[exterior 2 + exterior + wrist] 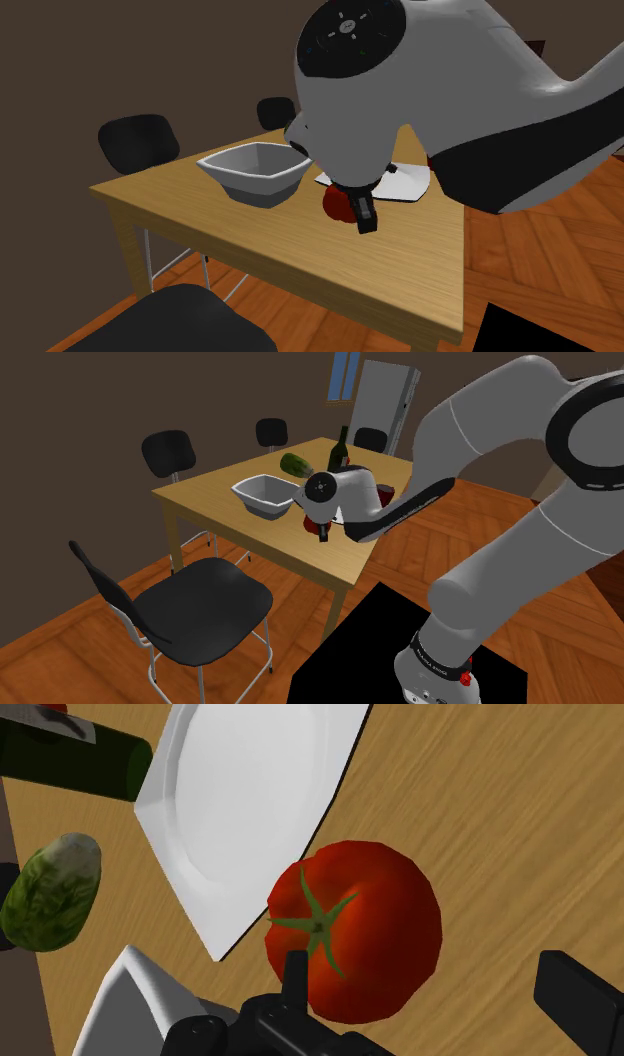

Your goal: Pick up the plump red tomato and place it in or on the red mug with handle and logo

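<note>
The plump red tomato [355, 929] with a green stalk lies on the wooden table [205, 492], beside the corner of a white plate [250, 794]. My black gripper [440, 989] hangs just above it, open. One finger [295, 974] is over the tomato and the other [585, 994] stands well off to its side. Under the hand the tomato [338, 205] peeks out red, with the gripper [358, 218] right on top of it. The dark red mug [385, 492] is mostly hidden behind my hand in the shoulder view.
A white bowl [265, 492] stands close to the tomato. Further back are a dark green bottle [341, 449] and a green leafy vegetable [296, 464]. Black chairs [210, 597] ring the table. The arm's stand is a black area at the shoulder view's lower right.
</note>
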Tool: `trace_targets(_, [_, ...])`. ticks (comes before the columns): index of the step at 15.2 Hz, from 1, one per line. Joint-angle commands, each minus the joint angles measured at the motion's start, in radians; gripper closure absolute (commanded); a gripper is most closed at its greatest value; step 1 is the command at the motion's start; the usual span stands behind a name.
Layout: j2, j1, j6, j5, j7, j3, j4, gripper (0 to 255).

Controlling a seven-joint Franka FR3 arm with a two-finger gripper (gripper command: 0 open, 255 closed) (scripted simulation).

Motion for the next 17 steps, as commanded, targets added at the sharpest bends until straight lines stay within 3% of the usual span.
trace_targets(1, [0.06,-0.031,-0.001,-0.121,0.064,0.011,0.022,0])
trace_targets(8, [0.164,-0.07,0.008,-0.255,0.143,-0.011,0.068,0])
trace_targets(15, [0.164,-0.069,0.008,-0.255,0.143,-0.011,0.068,0])
trace_targets(16, [0.164,-0.069,0.008,-0.255,0.143,-0.011,0.068,255])
trace_targets(17, [0.164,-0.069,0.008,-0.255,0.143,-0.011,0.068,255])
